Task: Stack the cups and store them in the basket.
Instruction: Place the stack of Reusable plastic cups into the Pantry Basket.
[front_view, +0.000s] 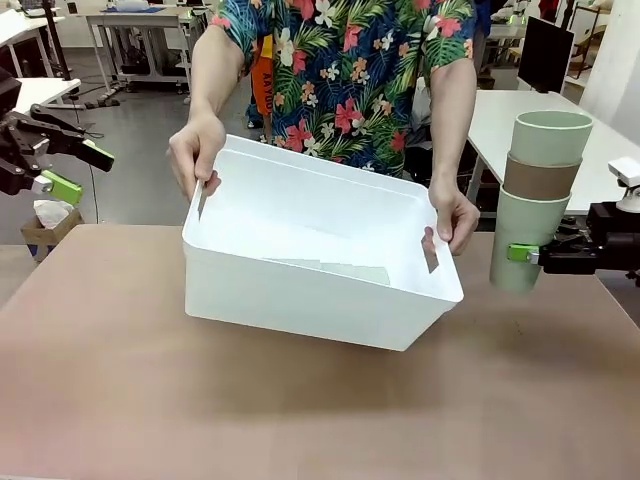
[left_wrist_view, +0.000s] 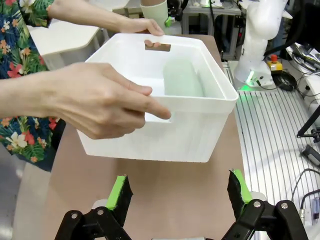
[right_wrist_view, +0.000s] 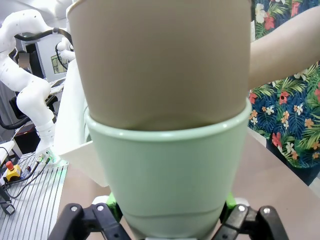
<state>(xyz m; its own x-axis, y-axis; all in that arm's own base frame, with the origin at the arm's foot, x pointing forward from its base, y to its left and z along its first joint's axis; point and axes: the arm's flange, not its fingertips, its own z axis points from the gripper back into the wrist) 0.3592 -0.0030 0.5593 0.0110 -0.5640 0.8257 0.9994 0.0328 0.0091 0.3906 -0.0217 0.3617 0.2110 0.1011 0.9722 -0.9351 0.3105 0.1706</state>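
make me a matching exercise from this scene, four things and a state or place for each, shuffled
Things:
1. basket
2. brown cup
3. left gripper
4. loose mint cup

States or places:
a. open, holding nothing
b. held up tilted by the person
c. lying inside the basket
d. middle of the stack in the right gripper

Pairs: 1-b, 2-d, 3-a, 4-c
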